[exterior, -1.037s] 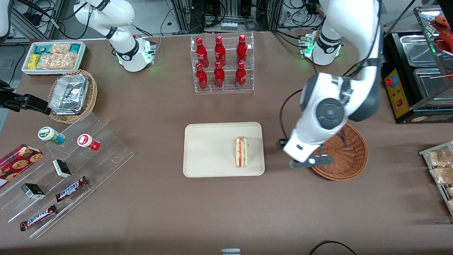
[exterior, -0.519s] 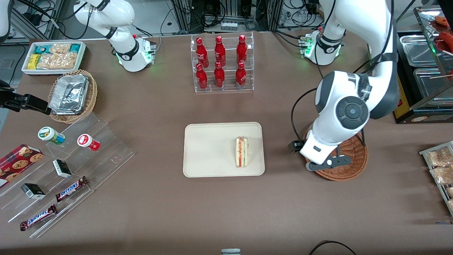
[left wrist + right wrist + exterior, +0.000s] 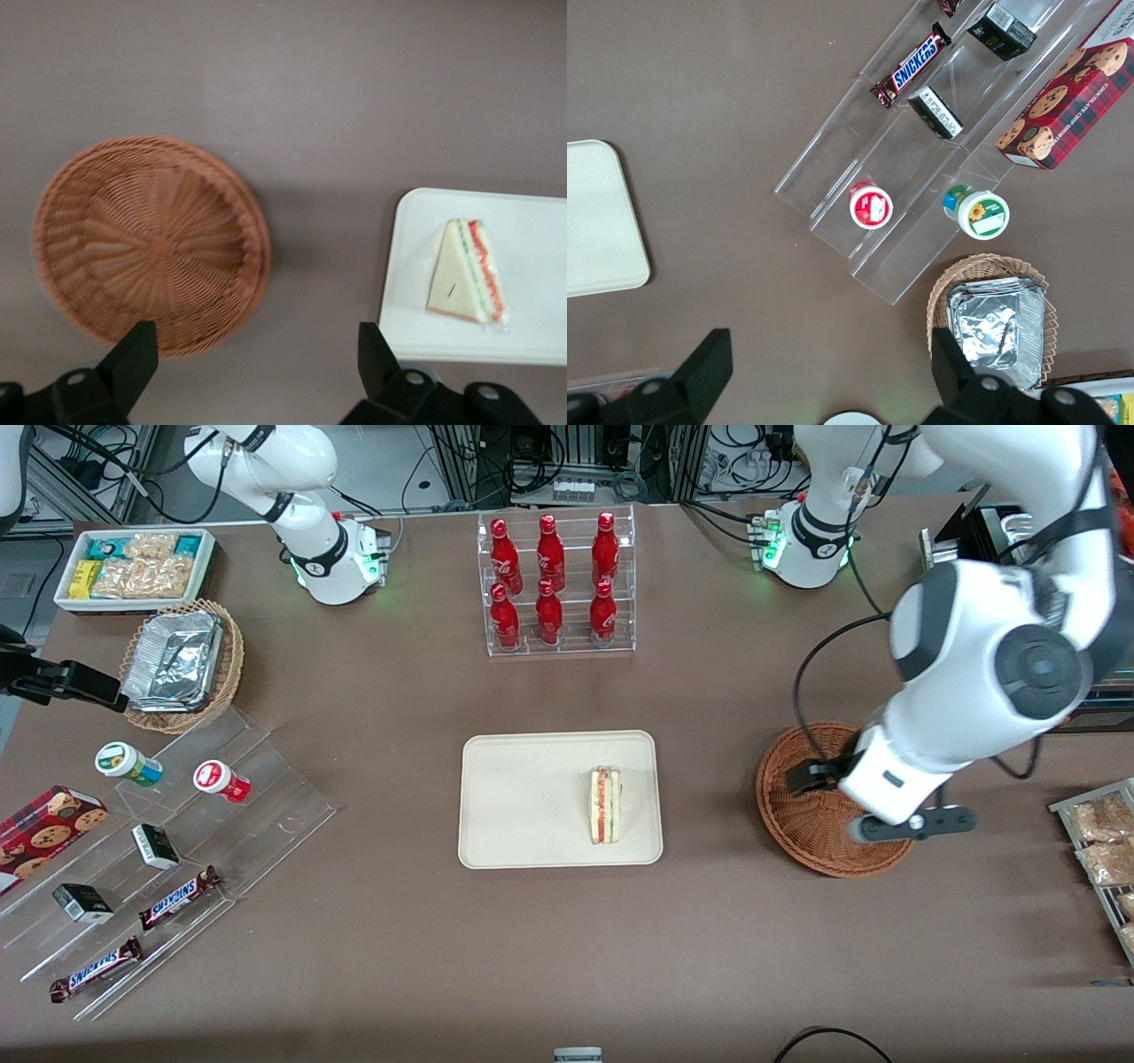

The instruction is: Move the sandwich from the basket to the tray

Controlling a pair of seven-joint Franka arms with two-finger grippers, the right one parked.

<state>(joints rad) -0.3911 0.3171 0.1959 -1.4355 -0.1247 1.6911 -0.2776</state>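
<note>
With the clock read in the front view and 12 farthest from the camera: found gripper (image 3: 252, 336) up above the basket (image 3: 811, 837), toward the working arm's end of the table. Noted fingers (image 3: 135, 347) spread wide apart, nothing between them, nothing touched. Logged sandwich (image 3: 606, 806) standing on edge in the tray (image 3: 523, 797), at the tray's 3 o'clock, just inside the rim nearest the basket, well apart from the gripper. Saw its striped cut edge, red, orange and green, facing up. Placed tray at table centre, basket at its 3 o'clock, a strip of brown table (image 3: 567, 939) between the two. Marked rack of red bottles (image 3: 556, 584) at the tray's 12 o'clock, foil-filled wicker basket (image 3: 182, 664) at its 10, clear stepped stand (image 3: 177, 841) with Snickers bars (image 3: 180, 897) at its 8 to 9, toward the parked arm's end.
</note>
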